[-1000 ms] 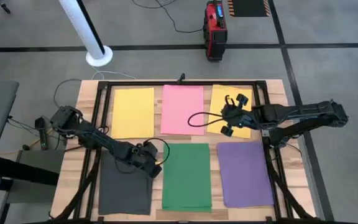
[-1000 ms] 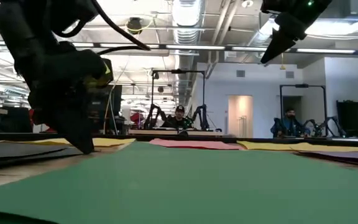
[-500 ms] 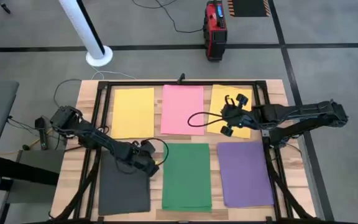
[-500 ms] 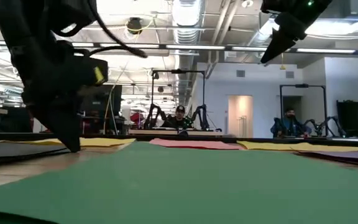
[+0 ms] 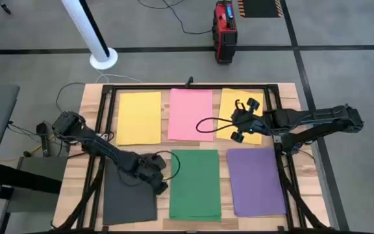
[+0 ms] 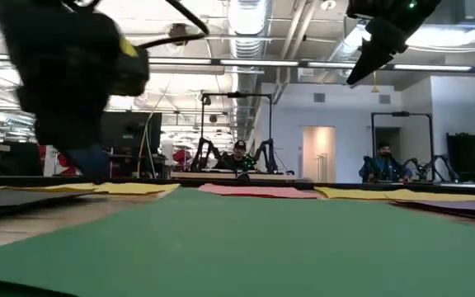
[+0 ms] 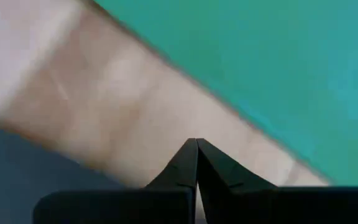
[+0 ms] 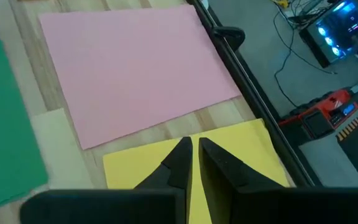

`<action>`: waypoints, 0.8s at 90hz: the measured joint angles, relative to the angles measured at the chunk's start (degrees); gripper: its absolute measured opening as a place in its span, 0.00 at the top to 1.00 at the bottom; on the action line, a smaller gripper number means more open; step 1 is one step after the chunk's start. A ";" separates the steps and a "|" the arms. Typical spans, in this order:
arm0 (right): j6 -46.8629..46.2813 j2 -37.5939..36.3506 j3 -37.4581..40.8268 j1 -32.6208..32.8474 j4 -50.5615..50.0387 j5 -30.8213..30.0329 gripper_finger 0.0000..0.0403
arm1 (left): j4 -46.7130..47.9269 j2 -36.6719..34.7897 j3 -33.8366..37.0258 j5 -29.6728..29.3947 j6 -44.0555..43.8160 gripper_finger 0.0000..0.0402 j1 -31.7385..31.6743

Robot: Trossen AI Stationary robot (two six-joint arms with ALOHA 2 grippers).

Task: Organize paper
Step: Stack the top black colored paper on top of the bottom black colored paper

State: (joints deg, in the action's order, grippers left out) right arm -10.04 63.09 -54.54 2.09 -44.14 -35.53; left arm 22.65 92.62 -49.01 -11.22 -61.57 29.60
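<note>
Paper lies flat all over the wooden worktop, six sheets in two rows: a yellow sheet, a pink sheet and a second yellow sheet at the back, then a dark grey sheet, a green sheet and a purple sheet at the front. The left pincer is low over the bare strip of wood between the dark grey sheet and the green one, with its fingers pressed shut on nothing. The right pincer hangs over the second yellow sheet, fingers nearly together with a thin gap and holding nothing. Trouble could come if the left pincer slides sideways, since it could push a sheet's edge and crumple it or knock it crooked. The gaps between sheets are thin, so there is little room there. The black frame rails run close along the outer sheets, and a paper could catch on them. More bare wood shows at the left edge.
</note>
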 joint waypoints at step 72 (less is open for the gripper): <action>0.00 -0.02 0.00 0.00 0.00 0.00 0.93 | -0.72 0.32 2.80 3.18 -2.67 1.00 6.78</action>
State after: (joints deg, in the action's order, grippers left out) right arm -10.04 63.07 -54.54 2.09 -44.14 -35.53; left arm 21.93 92.94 -46.22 -8.04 -64.25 36.38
